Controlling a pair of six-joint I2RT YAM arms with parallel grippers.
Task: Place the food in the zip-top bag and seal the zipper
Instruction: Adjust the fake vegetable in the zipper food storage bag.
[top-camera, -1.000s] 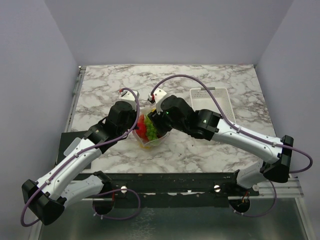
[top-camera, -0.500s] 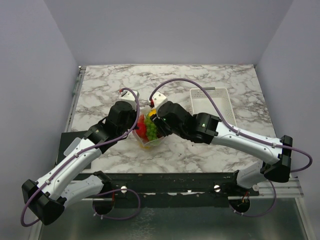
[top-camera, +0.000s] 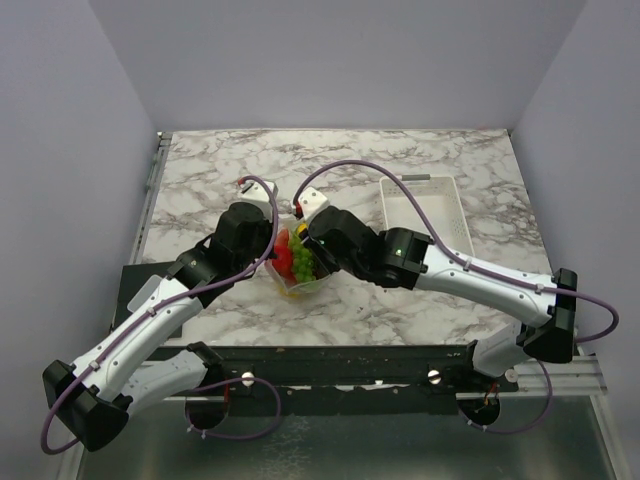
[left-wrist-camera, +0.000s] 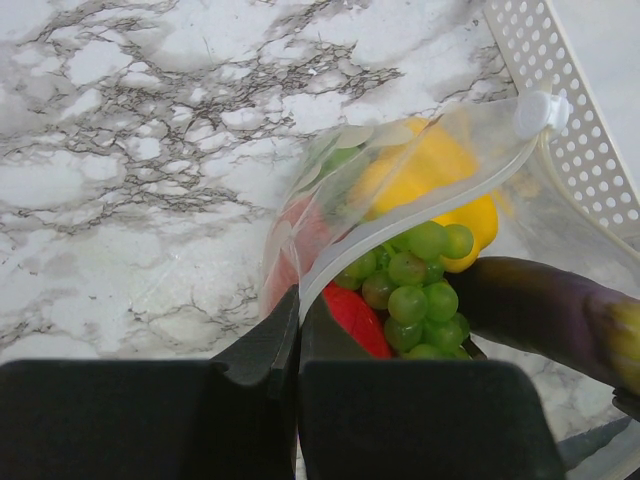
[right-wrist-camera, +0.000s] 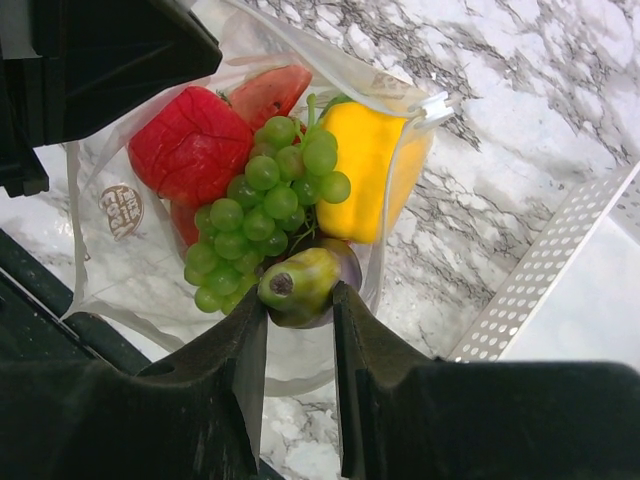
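The clear zip-top bag (top-camera: 300, 285) sits open at the table's middle, with food inside: green grapes (right-wrist-camera: 255, 200), a red berry-like piece (right-wrist-camera: 190, 145), a watermelon slice (right-wrist-camera: 268, 92) and a yellow piece (right-wrist-camera: 370, 170). My left gripper (left-wrist-camera: 298, 310) is shut on the bag's whitish zipper strip (left-wrist-camera: 420, 205) and holds the mouth up. My right gripper (right-wrist-camera: 298, 300) is shut on a purple-and-green piece (right-wrist-camera: 300, 283), held at the bag's mouth against the grapes. Both grippers meet over the bag in the top view, the left gripper (top-camera: 272, 250) and the right gripper (top-camera: 318, 258).
A white perforated basket (top-camera: 425, 205) stands just right of the bag; its rim also shows in the left wrist view (left-wrist-camera: 575, 130) and the right wrist view (right-wrist-camera: 540, 270). A black mat edge (top-camera: 330, 355) runs along the near side.
My right gripper has closed on the purple piece. The left arm has held still on the bag's edge.
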